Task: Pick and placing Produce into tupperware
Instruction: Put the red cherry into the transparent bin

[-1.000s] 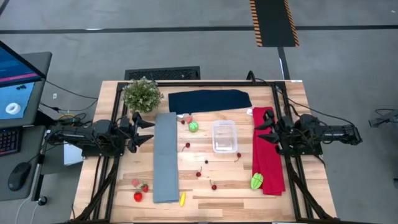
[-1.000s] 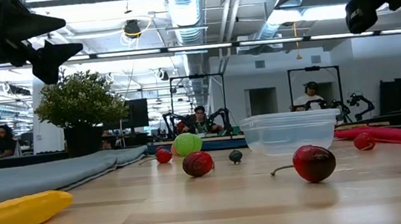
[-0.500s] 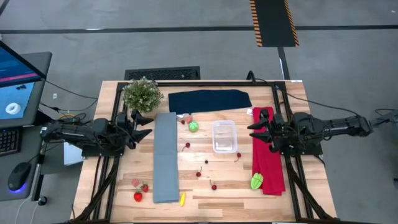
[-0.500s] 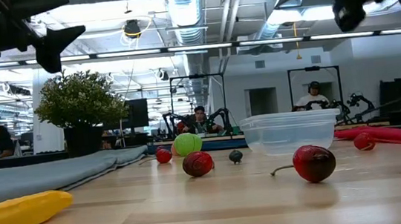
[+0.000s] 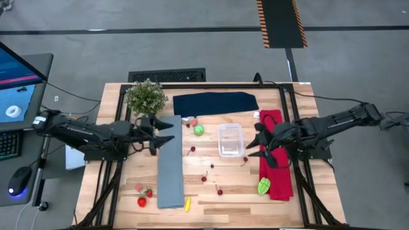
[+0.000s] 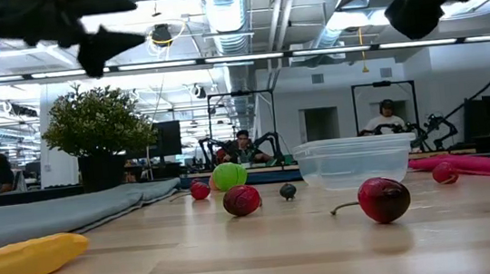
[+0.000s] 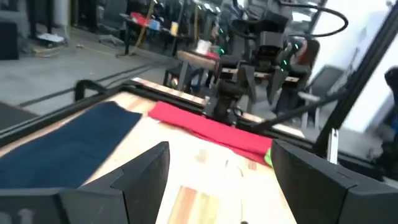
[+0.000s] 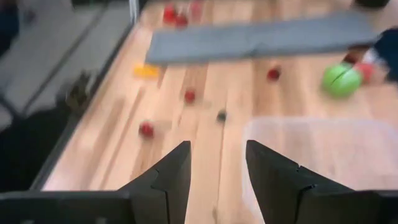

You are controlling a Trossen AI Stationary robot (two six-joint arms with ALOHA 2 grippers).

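Reaching in from both sides, each arm seems set to gather fruit. The left gripper (image 5: 167,133) hangs open-fingered over the grey cloth (image 5: 170,163); the right gripper (image 5: 254,144), fingers apart and empty, has the tub (image 5: 230,139) just at its nine o'clock, the cherries (image 5: 219,191) scattered toward seven.

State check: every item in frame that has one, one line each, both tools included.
tupperware: upright, no lid, nothing inside.
left tool: open, holding nothing, above the grey cloth.
right tool: open, holding nothing, beside the tupperware.
grey cloth: laid flat in a long strip.
navy cloth: laid flat.
red cloth: laid flat, one green piece on it.
potted plant: upright.
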